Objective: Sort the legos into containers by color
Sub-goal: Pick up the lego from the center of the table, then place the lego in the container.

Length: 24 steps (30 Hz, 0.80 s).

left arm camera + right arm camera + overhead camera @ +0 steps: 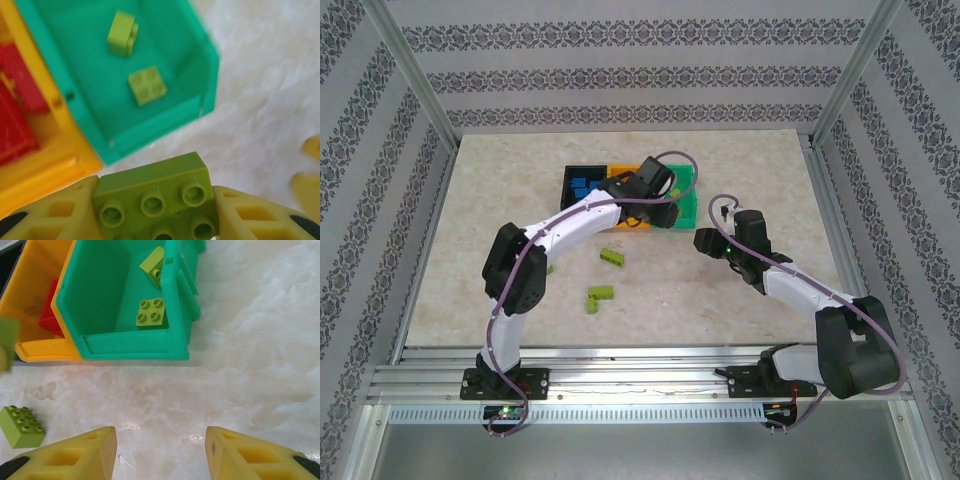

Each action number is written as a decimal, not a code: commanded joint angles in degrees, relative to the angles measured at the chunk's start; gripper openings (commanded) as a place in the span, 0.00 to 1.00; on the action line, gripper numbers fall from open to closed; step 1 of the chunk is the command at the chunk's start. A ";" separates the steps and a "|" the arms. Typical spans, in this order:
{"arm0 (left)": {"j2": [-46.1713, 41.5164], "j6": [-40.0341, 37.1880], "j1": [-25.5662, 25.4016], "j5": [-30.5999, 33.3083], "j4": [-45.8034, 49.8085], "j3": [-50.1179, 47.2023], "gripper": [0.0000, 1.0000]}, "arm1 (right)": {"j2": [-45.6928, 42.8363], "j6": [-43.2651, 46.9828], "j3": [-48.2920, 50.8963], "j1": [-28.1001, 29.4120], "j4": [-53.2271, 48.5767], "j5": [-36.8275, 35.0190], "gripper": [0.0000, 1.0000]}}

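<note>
Left wrist view: lime brick (157,202) clamped btwn the fingers of the left gripper (156,220), studs toward the camera, just short of the green bin (202,75), which sits at 12 o'clock from it. Two more lime bricks (146,85) lie in that bin. At its 9 o'clock, touching, is the orange bin (55,167) w/ red bricks (17,105) inside. Top view: the black bin (568,176) w/ blue bricks (584,186) ends the row at 9 o'clock. Some loose lime bricks (601,296) lie on the table (740,300) at 6–7 o'clock of the bins. At approx. 5 o'clock of the green bin, the right gripper (160,452) has its jaws apart, nothing btwn them.
</note>
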State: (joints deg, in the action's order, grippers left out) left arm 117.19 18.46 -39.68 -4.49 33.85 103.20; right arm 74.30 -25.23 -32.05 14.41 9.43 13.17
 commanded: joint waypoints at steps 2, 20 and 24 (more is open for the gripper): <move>6.89 -0.26 -0.55 -0.98 0.78 9.49 0.43 | -0.66 -0.06 0.75 0.22 1.67 -0.86 0.51; 16.13 -2.47 0.39 2.47 10.88 26.42 0.80 | 0.37 -0.44 0.67 0.10 2.41 0.04 0.51; 8.64 -2.77 0.48 3.00 4.35 13.84 0.83 | 0.72 -0.62 0.50 0.25 2.51 0.28 0.51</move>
State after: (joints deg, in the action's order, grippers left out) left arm 132.40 16.71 -39.64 -2.72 40.51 121.75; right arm 74.43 -25.39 -32.05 14.39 10.15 12.97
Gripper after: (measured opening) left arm 0.829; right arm 0.506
